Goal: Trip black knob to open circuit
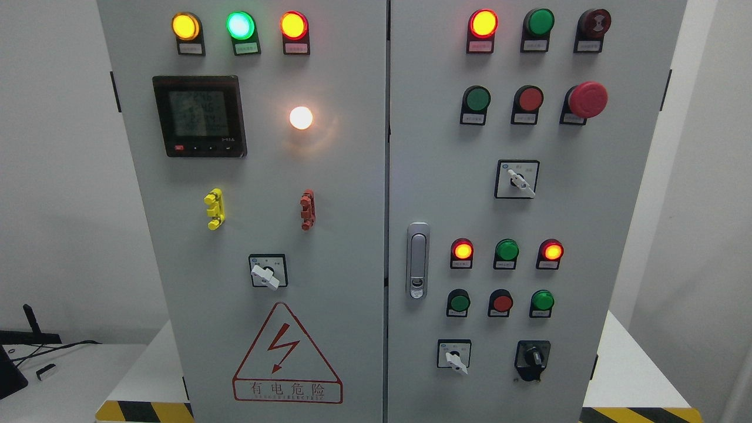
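Observation:
A grey electrical cabinet (352,247) with two doors fills the head view. The black knob (533,356) sits on a black square plate at the lower right of the right door, its pointer roughly upright. To its left is a white-handled selector (455,358), its handle pointing down and to the right. Neither of my hands or arms shows in the picture.
Lit indicator lamps run along the top (241,25). A red mushroom stop button (587,100), a door latch (418,260), two more white selectors (517,181) (267,273), a meter display (200,116) and a warning triangle (286,352) are on the doors. A white table (628,376) carries the cabinet.

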